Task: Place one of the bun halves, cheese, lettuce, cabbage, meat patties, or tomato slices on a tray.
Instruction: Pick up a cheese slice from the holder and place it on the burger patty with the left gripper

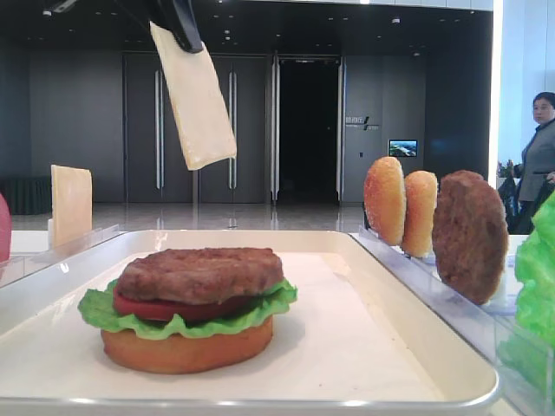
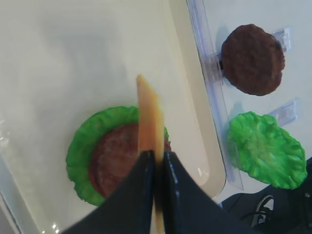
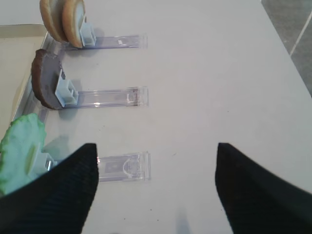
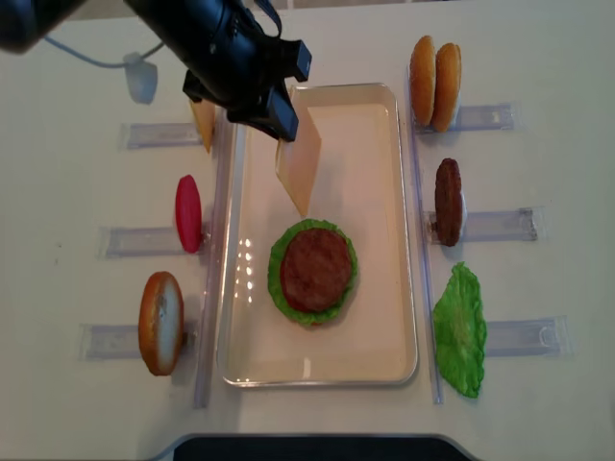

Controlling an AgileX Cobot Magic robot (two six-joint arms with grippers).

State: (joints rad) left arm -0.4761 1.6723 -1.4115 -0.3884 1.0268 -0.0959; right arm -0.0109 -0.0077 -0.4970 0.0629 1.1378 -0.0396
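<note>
Left fingers pinched on a cheese slice, which hangs tilted above the tray, off the stack's 11 o'clock in the overhead view; stack on the tray reads bun half, lettuce, tomato slice, meat patty on top. Right fingers spread apart, nothing between them, hovering over the bare surface beside clear holders. Second cheese slice upright in a holder at the tray's 10 o'clock; two bun halves at 1 o'clock; spare patty at 3 o'clock; loose lettuce leaf at 4 o'clock; another bun half at 8 o'clock.
</note>
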